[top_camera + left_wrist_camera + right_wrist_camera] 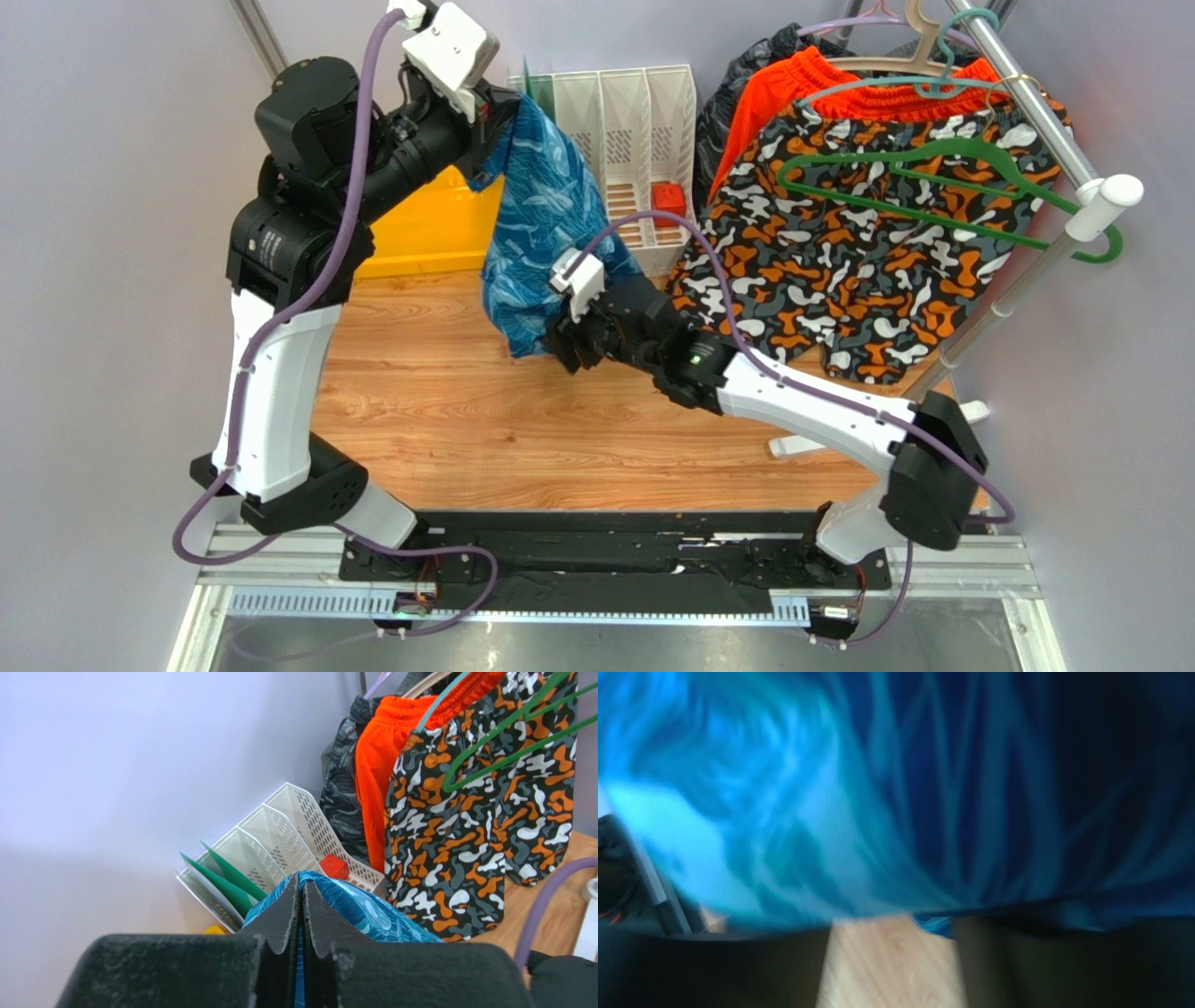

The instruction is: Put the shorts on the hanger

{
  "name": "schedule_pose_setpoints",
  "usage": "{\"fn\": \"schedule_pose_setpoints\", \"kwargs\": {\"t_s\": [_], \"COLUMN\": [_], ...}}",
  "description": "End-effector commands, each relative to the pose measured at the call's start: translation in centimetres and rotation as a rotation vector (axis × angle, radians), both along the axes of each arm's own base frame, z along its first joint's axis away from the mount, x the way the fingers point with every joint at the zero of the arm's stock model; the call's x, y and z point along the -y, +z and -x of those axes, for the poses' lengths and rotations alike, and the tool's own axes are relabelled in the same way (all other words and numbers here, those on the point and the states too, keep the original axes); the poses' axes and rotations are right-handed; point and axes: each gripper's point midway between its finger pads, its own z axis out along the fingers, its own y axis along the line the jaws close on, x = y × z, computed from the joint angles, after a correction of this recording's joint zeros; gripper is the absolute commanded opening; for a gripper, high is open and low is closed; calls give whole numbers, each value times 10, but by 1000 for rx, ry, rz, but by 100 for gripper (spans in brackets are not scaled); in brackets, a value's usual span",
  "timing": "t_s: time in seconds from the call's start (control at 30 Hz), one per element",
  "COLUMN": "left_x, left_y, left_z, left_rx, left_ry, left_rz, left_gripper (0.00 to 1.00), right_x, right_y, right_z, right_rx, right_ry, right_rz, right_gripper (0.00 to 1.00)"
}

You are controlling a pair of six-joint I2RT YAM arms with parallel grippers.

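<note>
The blue leaf-print shorts (537, 224) hang in the air from my left gripper (494, 129), which is shut on their top edge high at the back; the cloth shows pinched between the jaws in the left wrist view (351, 906). My right gripper (572, 340) is open at the shorts' lower hem, which fills the blurred right wrist view (878, 791); wood shows between its fingers (1011, 966). The dark green hanger (926, 182) hangs on the rack at the right, in front of the camouflage shorts (842, 266), and shows in the left wrist view (519, 742).
A white rail (1045, 133) at the back right carries the bright orange shorts (786, 84) and pale teal and beige hangers (933, 42). A white file rack (631, 126) holds green folders and a red block (669, 200). A yellow block (421, 224) sits behind the left arm.
</note>
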Motion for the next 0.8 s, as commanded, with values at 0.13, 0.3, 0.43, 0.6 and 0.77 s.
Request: {"fn": "schedule_pose_setpoints", "kwargs": {"t_s": [0.13, 0.3, 0.43, 0.6, 0.77], "left_x": [-28, -46, -56, -58, -55], "left_y": [2, -41, -92, -179, -254], "left_z": [10, -4, -21, -24, -3], "left_rx": [32, -31, -131, -351, -551], "left_ry": [103, 192, 254, 210, 114], "left_rz": [10, -61, -149, -208, -207], "left_gripper": [0, 0, 0, 0, 0], "right_x": [33, 76, 106, 147, 160], "right_y": [71, 123, 154, 215, 235], "right_z": [-42, 15, 63, 83, 74], "right_rx": [-18, 72, 120, 270, 355], "right_ry": [-196, -49, 73, 41, -13], "right_rz": [-156, -231, -227, -232, -185], "right_gripper": [0, 0, 0, 0, 0]}}
